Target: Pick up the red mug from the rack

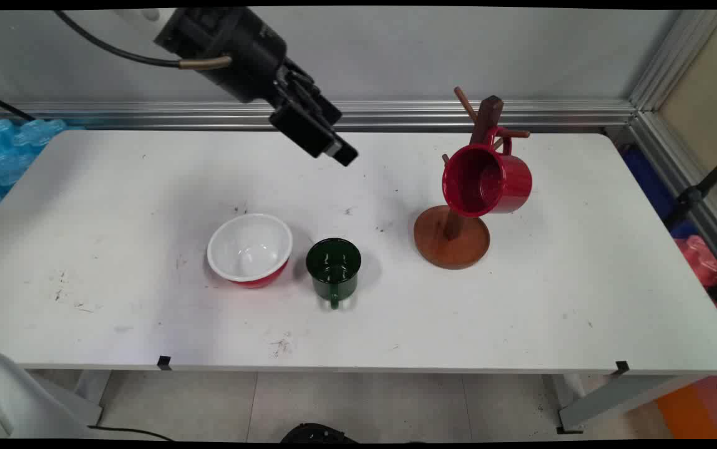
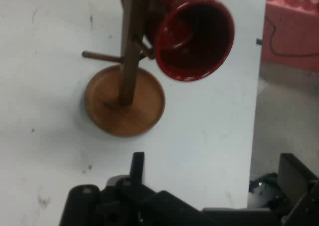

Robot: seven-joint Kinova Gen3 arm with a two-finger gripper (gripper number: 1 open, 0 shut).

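two mugs, one bowl, one wooden mug tree on the white table (image 1: 520,312). the gripper (image 1: 327,146) hangs high at upper centre of the frame, holding nothing, and its jaws stand fully open. the red mug (image 1: 488,181) hangs on the mug tree (image 1: 453,234) right of centre, mouth facing the camera. the green mug (image 1: 333,269) stands at centre, just beside the red-and-white bowl (image 1: 249,249) to its left.
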